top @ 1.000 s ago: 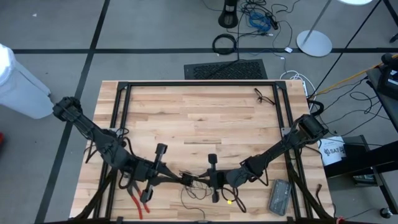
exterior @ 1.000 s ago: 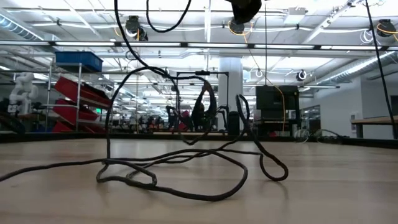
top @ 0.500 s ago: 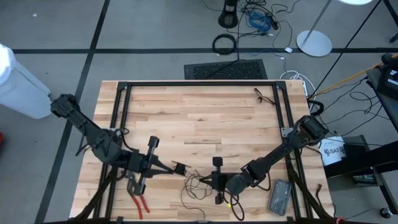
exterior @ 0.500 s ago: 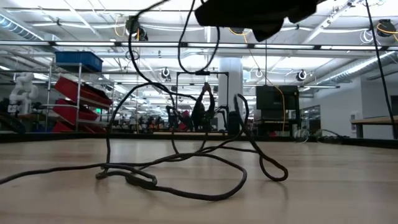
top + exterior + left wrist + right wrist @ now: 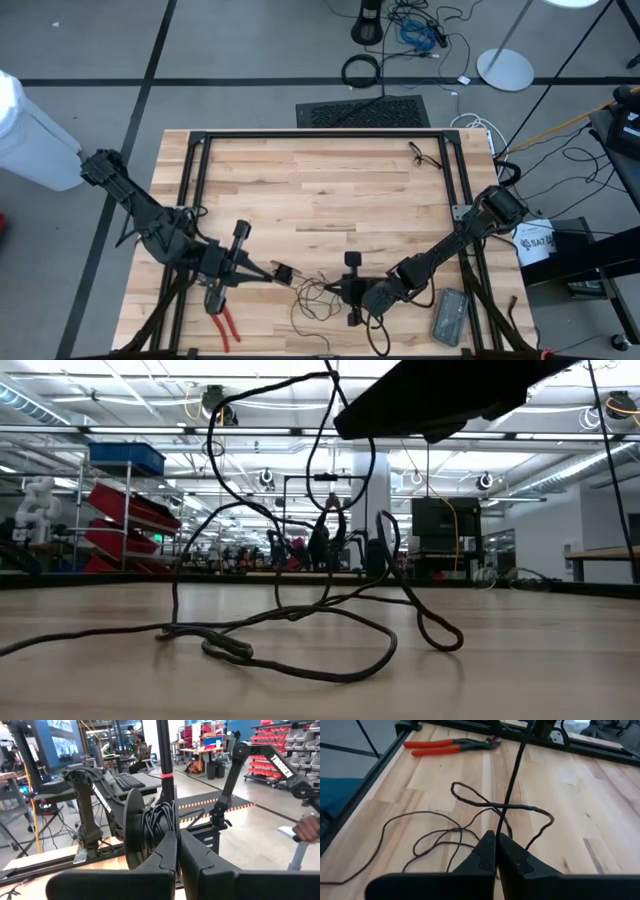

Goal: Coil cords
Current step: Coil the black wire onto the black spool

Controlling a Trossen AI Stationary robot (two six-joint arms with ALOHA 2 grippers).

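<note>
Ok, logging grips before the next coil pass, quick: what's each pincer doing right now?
Left pincer: shut on the rim of the cord's spool.
Right pincer: shut on the cord, hanging slack to the tangle.

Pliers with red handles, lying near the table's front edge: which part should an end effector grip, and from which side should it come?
Grip both red handles together, just behind the dark head, coming straight down from above. The pliers lie flat on the table with the handles nearly closed, so the fingers can probably span both crosswise. A side approach would likely scrape the wood.
</note>
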